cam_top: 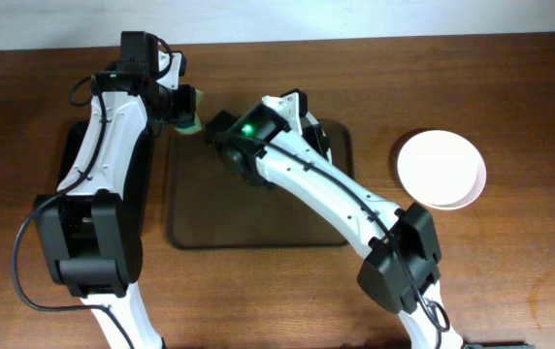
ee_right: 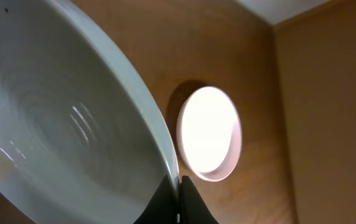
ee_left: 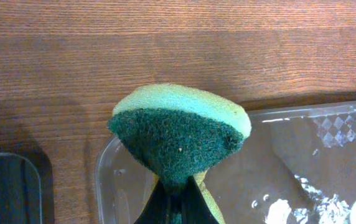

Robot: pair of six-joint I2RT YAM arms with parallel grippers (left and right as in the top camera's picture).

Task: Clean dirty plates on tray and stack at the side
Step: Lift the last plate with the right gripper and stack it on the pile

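Observation:
My right gripper (ee_right: 179, 180) is shut on the rim of a white plate (ee_right: 53, 118) that fills the left of the right wrist view, with a small brown smear near its lower left. In the overhead view this gripper (cam_top: 221, 131) is over the far right corner of the brown tray (cam_top: 258, 208), and the arm hides the held plate. My left gripper (ee_left: 178, 186) is shut on a green sponge (ee_left: 178, 127), dark scouring side towards the camera. The sponge (cam_top: 190, 109) hangs left of my right gripper. Another white plate (cam_top: 440, 170) lies on the table to the right and also shows in the right wrist view (ee_right: 209, 134).
A narrow glossy black tray (cam_top: 69, 145) lies left of the brown tray, under my left arm, and its corner shows in the left wrist view (ee_left: 7, 186). The brown tray's glossy surface (ee_left: 259, 162) shows bright reflections. The right arm crosses the tray diagonally.

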